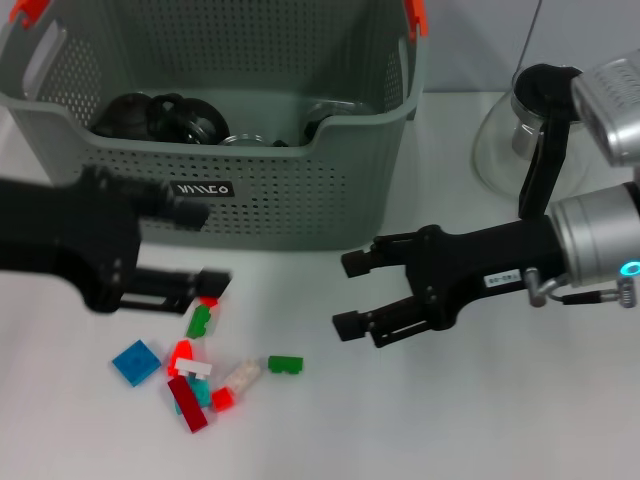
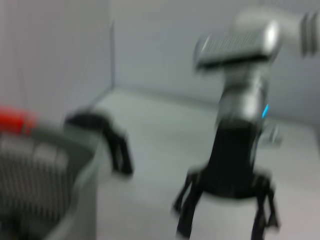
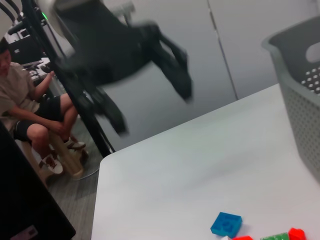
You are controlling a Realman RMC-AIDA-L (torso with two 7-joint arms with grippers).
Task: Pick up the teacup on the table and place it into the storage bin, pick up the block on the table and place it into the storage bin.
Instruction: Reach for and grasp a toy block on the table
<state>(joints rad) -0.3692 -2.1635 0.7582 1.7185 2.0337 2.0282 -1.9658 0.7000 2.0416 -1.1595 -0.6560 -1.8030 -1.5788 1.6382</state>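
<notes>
Several small blocks (image 1: 200, 365) lie in a loose pile on the white table, among them a blue one (image 1: 136, 361), a green one (image 1: 285, 365) and a red one (image 1: 187, 403). The blue block (image 3: 226, 223) also shows in the right wrist view. My left gripper (image 1: 205, 250) hovers open well above the pile's far edge, in front of the storage bin (image 1: 300, 200). My right gripper (image 1: 346, 294) is open and empty to the right of the pile. No teacup shows on the table. Dark and glassy items (image 1: 165, 118) lie in the bin, and I cannot tell what they are.
A glass carafe (image 1: 520, 130) with a black handle stands at the back right, beside the bin. The table's edge (image 3: 102, 165) lies on the left arm's side of the blocks. Beyond that edge a seated person (image 3: 30, 115) and a dark stand are in view.
</notes>
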